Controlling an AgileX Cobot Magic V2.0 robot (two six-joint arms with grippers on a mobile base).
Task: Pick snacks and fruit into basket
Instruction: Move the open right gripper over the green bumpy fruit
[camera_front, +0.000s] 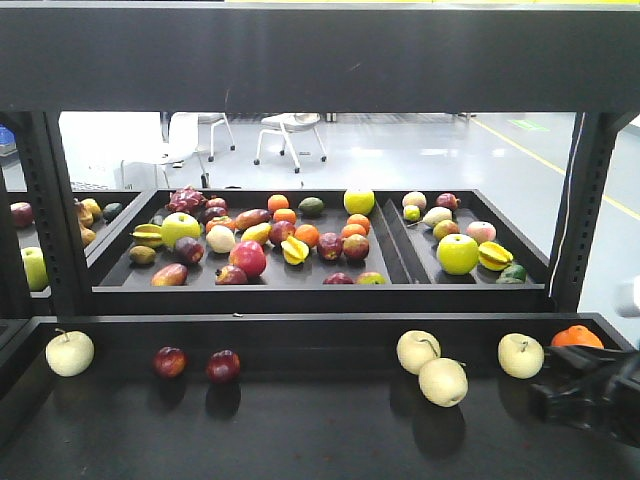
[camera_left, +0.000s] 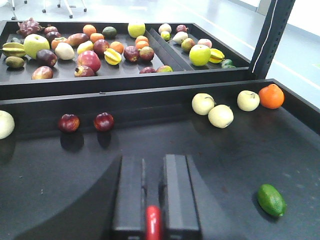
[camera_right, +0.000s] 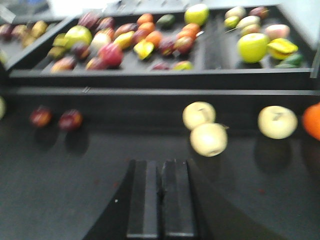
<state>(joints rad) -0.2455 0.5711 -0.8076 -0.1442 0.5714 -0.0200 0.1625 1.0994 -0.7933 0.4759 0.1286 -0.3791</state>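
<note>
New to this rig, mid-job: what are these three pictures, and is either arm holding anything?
It is a two-armed robot facing black shelves. The front view looks out from its body; the other two come from cameras on each wrist. The left gripper has a small red thing between its fingers and the right gripper is shut and empty. On the near shelf lie two dark red fruits, pale yellow fruits, an orange and a small green fruit. The tray behind holds mixed fruit. No basket or snacks show.
</note>
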